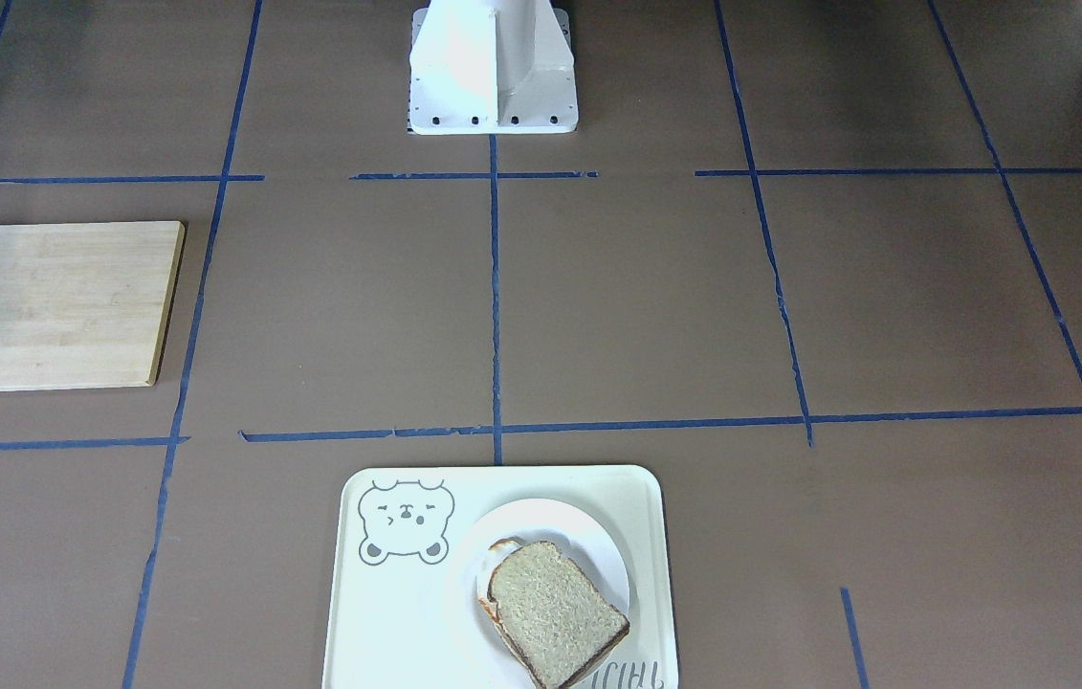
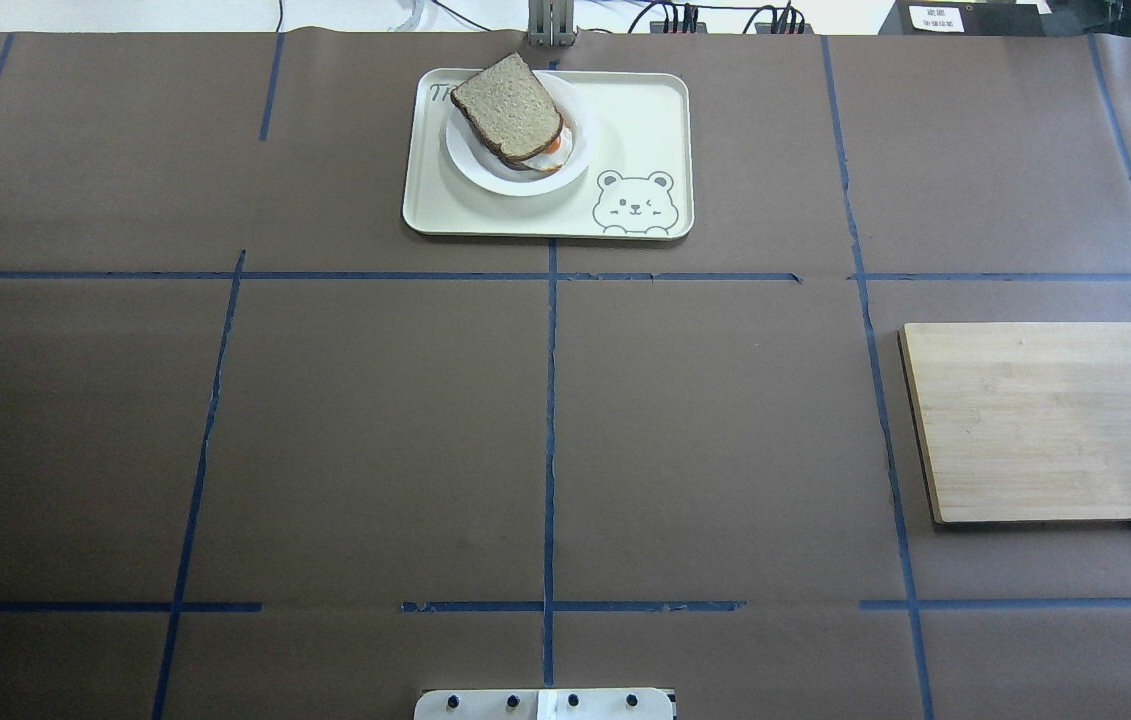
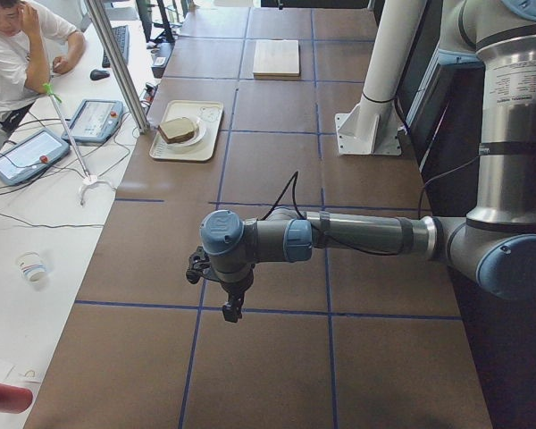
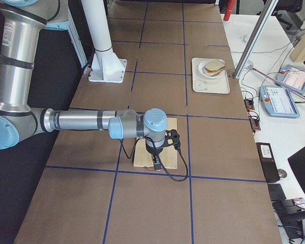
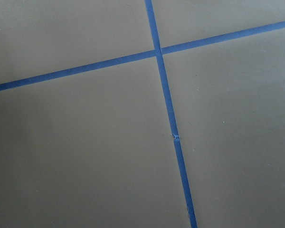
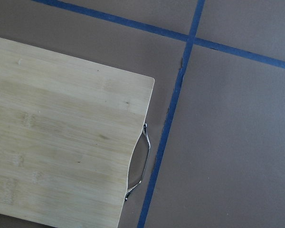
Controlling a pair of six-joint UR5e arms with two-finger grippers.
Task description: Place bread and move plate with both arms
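The bread (image 1: 555,612) lies on the white plate (image 1: 541,522), over a paler slice with egg that peeks out at its edge. The plate stands on the cream bear tray (image 1: 359,612) at the table's far side from the robot; bread (image 2: 510,105), plate (image 2: 515,182) and tray (image 2: 635,120) also show in the overhead view. My left gripper (image 3: 232,308) hangs over bare table, far from the tray; I cannot tell if it is open or shut. My right gripper (image 4: 156,165) hangs over the wooden board's edge; I cannot tell its state either.
A pale wooden board (image 2: 1050,420) with a metal handle (image 6: 141,161) lies on my right side of the table. The white pedestal (image 1: 493,67) stands at the robot's edge. Blue tape lines cross the brown table cover. An operator sits beyond the tray side.
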